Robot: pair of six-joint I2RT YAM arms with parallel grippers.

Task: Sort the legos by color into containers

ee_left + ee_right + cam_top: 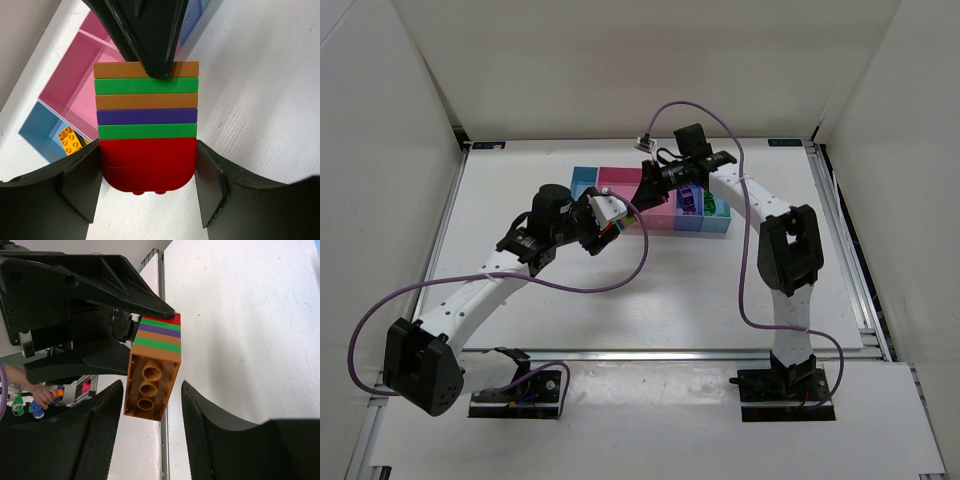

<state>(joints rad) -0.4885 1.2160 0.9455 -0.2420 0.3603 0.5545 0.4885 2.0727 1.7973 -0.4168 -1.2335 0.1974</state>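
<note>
A stack of legos (146,117) in red, green, purple and orange layers hangs in the air in front of the containers (585,182). My left gripper (148,185) is shut on its red end (147,162). The right gripper (152,390) comes in from the far side, its fingers (197,415) still open around the end orange lego (150,385). In the overhead view the two grippers (610,222) (645,190) meet at the stack (619,229). A yellow lego (69,140) lies in the light blue bin, and purple and green legos (690,200) lie in separate bins on the right.
The row of bins sits at the far middle of the white table (720,290); the pink bin (70,85) is below my left wrist. White walls enclose the table on three sides. Purple cables (745,260) loop from both arms.
</note>
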